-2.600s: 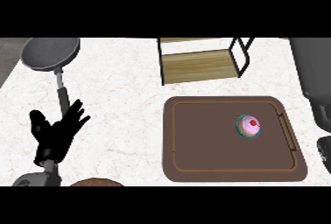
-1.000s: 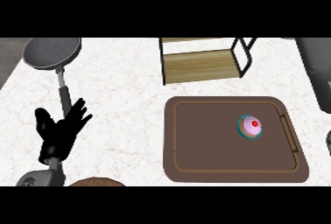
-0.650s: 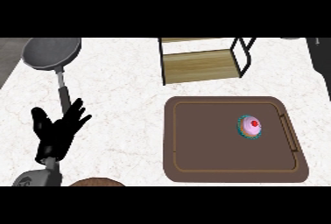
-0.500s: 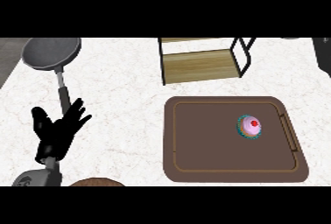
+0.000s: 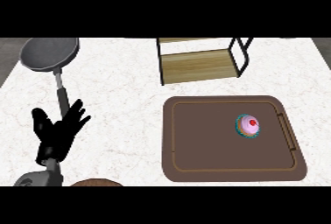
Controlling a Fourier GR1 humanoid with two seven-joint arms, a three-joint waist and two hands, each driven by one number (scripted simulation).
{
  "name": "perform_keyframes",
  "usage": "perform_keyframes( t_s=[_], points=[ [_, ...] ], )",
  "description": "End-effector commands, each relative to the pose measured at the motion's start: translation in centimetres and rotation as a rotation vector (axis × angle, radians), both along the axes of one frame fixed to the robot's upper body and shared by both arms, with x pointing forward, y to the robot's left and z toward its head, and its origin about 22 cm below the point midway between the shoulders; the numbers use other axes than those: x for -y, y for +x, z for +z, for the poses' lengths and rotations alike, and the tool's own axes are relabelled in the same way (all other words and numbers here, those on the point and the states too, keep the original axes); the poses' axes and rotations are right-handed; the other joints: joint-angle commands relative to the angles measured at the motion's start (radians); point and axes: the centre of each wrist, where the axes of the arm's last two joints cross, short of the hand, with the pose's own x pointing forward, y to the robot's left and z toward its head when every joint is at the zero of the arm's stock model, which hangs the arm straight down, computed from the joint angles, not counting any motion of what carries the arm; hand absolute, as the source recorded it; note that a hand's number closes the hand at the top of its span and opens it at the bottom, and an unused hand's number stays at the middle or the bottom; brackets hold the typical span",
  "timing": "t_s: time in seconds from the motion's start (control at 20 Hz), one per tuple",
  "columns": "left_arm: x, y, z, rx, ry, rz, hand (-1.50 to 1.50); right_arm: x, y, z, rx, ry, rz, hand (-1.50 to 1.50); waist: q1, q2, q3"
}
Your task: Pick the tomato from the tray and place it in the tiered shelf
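A small round item (image 5: 249, 126), pink with a teal rim and a red spot, lies on the right half of the brown tray (image 5: 194, 144). Behind the tray stands the tiered shelf (image 5: 197, 65), with wooden boards in a black wire frame. My left hand (image 5: 58, 131) rests open at the lower left with its fingers up, far from the tray and holding nothing. The right hand does not show.
A grey frying pan (image 5: 48, 52) lies at the far left, its handle (image 5: 62, 94) running down toward my left hand. A brown round thing (image 5: 97, 182) peeks in at the bottom edge. White marble counter lies between the hand and the tray.
The grey shape at the right edge has slid out of view. My left hand has stayed almost still, and the round item has not moved.
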Motion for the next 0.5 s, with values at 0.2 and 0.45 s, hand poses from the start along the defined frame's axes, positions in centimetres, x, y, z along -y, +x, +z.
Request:
perform_keyframes(
  t_s=[0.2, 0.45],
  points=[
    [-1.0, -0.2, 0.0, -0.051, -0.005, 0.013, 0.00, 9.6, -2.2, -2.1, -0.013, 0.102, -0.042, -1.50, -0.013, -0.002, -0.004],
    [-0.1, -1.9, -1.5, -0.055, 0.014, -0.011, 0.00, 13.6, -4.2, -1.3, -0.001, 0.080, 0.009, -1.50, 0.002, 0.002, -0.004]
  ],
)
